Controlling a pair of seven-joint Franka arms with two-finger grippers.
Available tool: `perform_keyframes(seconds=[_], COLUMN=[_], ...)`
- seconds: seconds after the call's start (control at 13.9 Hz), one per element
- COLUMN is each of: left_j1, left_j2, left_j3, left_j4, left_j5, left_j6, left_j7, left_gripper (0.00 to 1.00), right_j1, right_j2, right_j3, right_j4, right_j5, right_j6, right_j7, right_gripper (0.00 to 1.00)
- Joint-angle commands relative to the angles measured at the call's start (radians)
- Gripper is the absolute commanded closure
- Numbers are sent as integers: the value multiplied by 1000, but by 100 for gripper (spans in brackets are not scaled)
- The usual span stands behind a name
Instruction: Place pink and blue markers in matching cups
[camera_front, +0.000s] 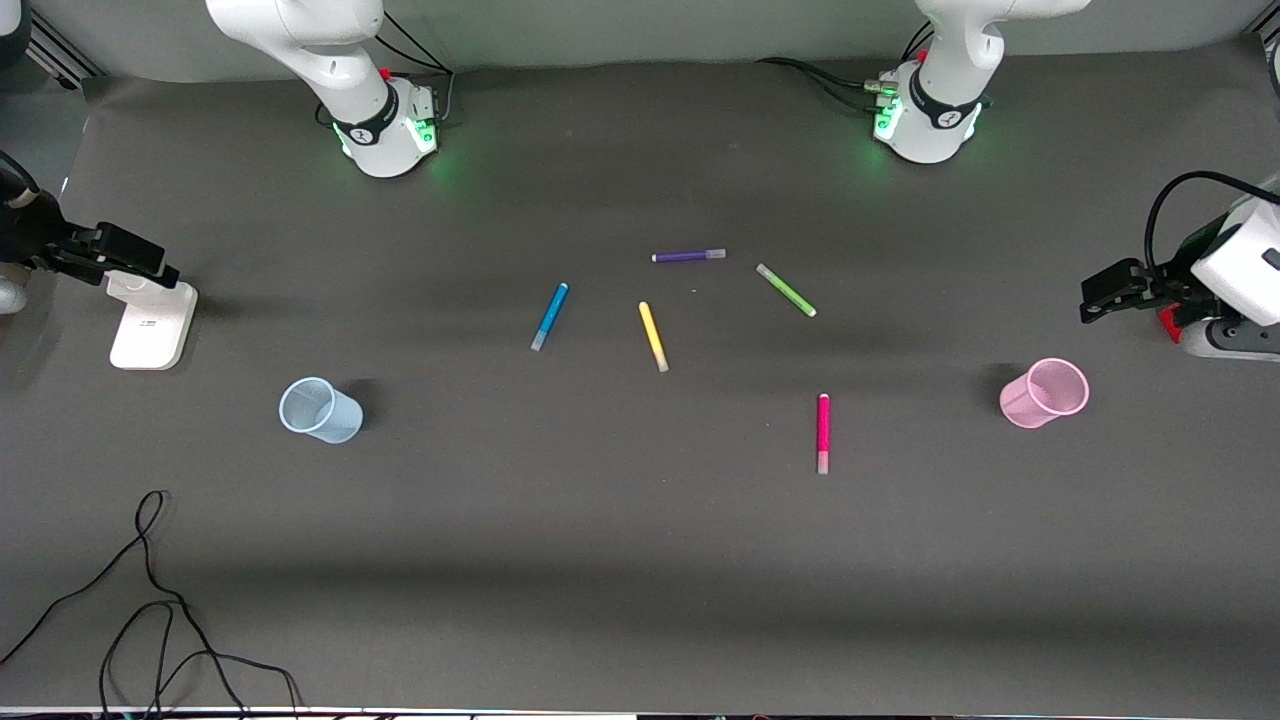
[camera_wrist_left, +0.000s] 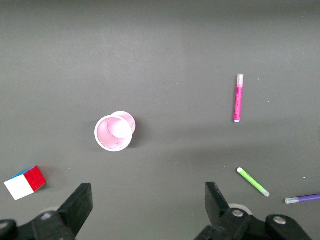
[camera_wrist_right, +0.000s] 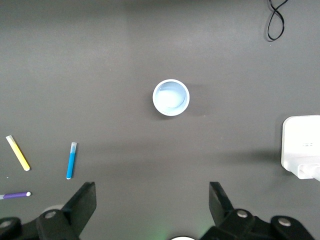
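The cyan-blue marker (camera_front: 549, 316) lies on the dark table mat near the middle; it also shows in the right wrist view (camera_wrist_right: 71, 160). The magenta-pink marker (camera_front: 823, 432) lies nearer the front camera, and shows in the left wrist view (camera_wrist_left: 238, 98). The pale blue cup (camera_front: 320, 410) stands upright toward the right arm's end (camera_wrist_right: 171, 97). The pink cup (camera_front: 1044, 393) stands toward the left arm's end (camera_wrist_left: 114, 132). My left gripper (camera_wrist_left: 147, 196) hangs open and empty high over the mat beside the pink cup. My right gripper (camera_wrist_right: 151, 195) hangs open and empty high over the mat beside the blue cup.
A yellow marker (camera_front: 653, 337), a purple marker (camera_front: 688, 256) and a light-green marker (camera_front: 786, 290) lie near the middle. A white block (camera_front: 152, 324) sits at the right arm's end, a colour cube (camera_wrist_left: 25, 182) at the left arm's end. A black cable (camera_front: 150, 600) lies at the front corner.
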Motion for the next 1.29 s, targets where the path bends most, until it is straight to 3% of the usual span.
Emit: perform_keyframes(seconds=[0.0,0.22,0.5,0.72,0.93,1.22], left_j1=[-7,-4,-6,-23,-32,-52], left_j2=[-9,-7,-3,-3,13,80], left_j3=[2,4,4,-11,-80,-200], left_j4=[7,8,8,7,7,3], left_j5=[9,12,12,6,-1,14], left_j6=[-4,1,5,7,25,129], left_j7=[-6,-4,-6,-9,-50,-131], left_gripper=[0,0,0,0,0,0], right_j1=[11,129,220,329,410,559], right_j2=[34,63,86,122,121,115], right_j3=[6,13,14,13,13,14], right_j4=[30,27,27,-3,-120,-340], right_j5=[20,23,147,149,177,203], right_j6=[-15,-46,-46,-43,23,260], right_j7=[88,307,496,639,688,852], right_gripper=[0,0,0,0,0,0])
